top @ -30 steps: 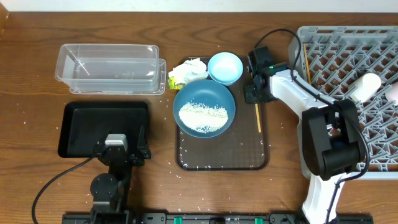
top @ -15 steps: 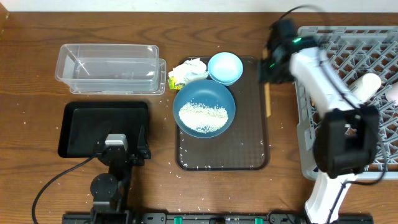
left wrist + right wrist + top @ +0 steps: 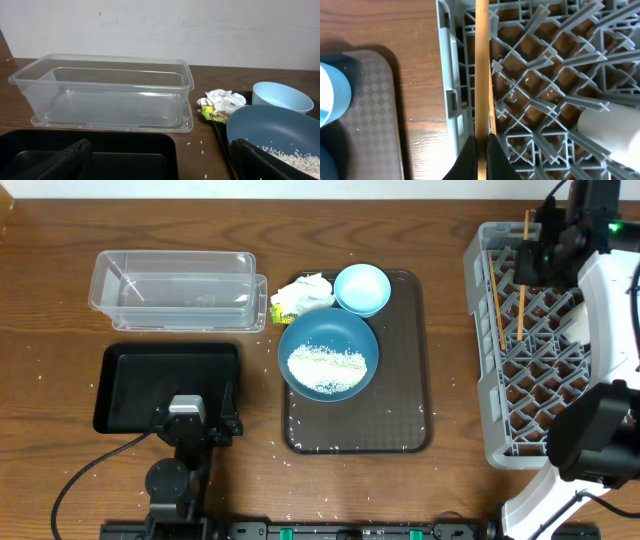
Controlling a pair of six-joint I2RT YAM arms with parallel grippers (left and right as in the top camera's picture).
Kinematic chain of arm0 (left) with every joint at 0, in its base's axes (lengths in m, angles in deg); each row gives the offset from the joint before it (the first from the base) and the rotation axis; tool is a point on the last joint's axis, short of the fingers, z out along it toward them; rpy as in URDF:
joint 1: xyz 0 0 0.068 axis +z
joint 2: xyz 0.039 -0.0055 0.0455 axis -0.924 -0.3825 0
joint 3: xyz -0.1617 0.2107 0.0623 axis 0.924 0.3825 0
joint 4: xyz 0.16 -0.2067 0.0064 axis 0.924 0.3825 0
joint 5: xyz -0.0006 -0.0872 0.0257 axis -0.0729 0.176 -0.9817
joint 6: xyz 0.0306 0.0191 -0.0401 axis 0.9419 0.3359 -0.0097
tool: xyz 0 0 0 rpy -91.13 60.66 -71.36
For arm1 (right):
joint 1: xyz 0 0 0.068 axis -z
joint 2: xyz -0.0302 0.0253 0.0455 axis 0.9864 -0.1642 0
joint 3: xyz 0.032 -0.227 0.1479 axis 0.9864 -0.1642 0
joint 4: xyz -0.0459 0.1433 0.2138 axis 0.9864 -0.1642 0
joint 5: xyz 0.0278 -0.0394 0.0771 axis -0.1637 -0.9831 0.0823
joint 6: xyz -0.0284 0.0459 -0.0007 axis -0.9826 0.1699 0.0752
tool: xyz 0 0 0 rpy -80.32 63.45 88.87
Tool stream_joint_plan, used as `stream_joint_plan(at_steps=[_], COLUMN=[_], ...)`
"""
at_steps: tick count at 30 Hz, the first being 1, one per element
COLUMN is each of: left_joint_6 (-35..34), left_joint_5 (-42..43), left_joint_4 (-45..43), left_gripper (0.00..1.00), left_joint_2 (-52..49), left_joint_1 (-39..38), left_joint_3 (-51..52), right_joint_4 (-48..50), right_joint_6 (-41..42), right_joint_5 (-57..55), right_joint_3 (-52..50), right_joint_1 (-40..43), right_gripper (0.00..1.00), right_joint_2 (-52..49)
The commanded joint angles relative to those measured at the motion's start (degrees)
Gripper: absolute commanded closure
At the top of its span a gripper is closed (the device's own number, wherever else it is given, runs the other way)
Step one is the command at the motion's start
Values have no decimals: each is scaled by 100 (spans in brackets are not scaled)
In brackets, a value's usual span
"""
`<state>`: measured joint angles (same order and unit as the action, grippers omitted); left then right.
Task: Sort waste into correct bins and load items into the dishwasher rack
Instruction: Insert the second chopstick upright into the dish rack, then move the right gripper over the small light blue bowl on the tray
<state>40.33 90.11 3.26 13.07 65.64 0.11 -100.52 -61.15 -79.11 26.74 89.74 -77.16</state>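
Right gripper (image 3: 481, 148) pinches chopstick (image 3: 482, 60) over rack (image 3: 451, 75) — left gripper (image 3: 162, 162) agape

The table (image 3: 50, 330) is brown wood with darker grain, flecked here and there with white specks. At far left the tub (image 3: 175, 290) is clear and colourless; nearer, the bin tray (image 3: 125, 380) is plain glossy black. The serving tray (image 3: 400, 380) in the middle is dark brown with a fine diamond check. The large bowl (image 3: 330, 330) is dark blue, its rice (image 3: 327, 367) white; the small bowl (image 3: 362, 288) is pale sky blue. The tissue (image 3: 312, 286) is white, its wrapper (image 3: 285, 307) yellow-green. At right the rack (image 3: 480, 380) is mid grey, a diagonal lattice. The chopsticks (image 3: 482, 65) are light tan wood; the cup (image 3: 610, 130) is white.
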Motion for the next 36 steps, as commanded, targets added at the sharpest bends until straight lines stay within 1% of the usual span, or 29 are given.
stream_joint_plan(at_steps=[1,3,4,6,7,9,11,14,18,25,28,31,32,34,35,36], left_joint_6=[35,35,35,35,35,35,35,35,35,35,35,35,35,35,35,35], left_joint_5=[-66,-66,-66,-66,-66,-66,-66,-66,-66,-66,-66,-66,-66,-66,-66,-66], left_joint_4=[201,201,201,201,201,201,201,203,201,201,201,201,203,201,201,201], left_gripper=[10,9,9,10,9,9,9,10,9,9,10,9,9,10,10,10], left_joint_2=[24,24,24,24,24,24,24,24,24,24,24,24,24,24,24,24], left_joint_1=[35,35,35,35,35,35,35,35,35,35,35,35,35,35,35,35], left_joint_3=[101,101,101,101,101,101,101,101,101,101,101,101,101,101,101,101], right_joint_4=[26,28,28,28,26,-7,-63,-155,-299,-378,-400,-374,-358,-334,-313,-280], right_joint_6=[-249,-251,-267,-275,-275,-271,-240,-136,-138,-328,-334,-330,-321,-304,-251,-144], right_joint_5=[409,402,402,400,400,400,409,588,1158,2791,2789,2415,2234,1845,1637,1368], right_joint_3=[-68,-76,-79,-81,-81,-83,-81,-81,-81,-81,-81,-83,-83,-83,-83,-83], right_joint_1=[11,-2,-7,-9,-11,-11,-17,-22,-26,-157,-457,-907,-1088,-1456,-1626,-1816], right_gripper=[98,94,89,70,62,51,45,42,42,42,41,41,39,32,23,11], right_joint_2=[-243,-341,-387,-472,-496,-525,-527,-525,-522,-522,-522,-525,-525,-527,-527,-527])
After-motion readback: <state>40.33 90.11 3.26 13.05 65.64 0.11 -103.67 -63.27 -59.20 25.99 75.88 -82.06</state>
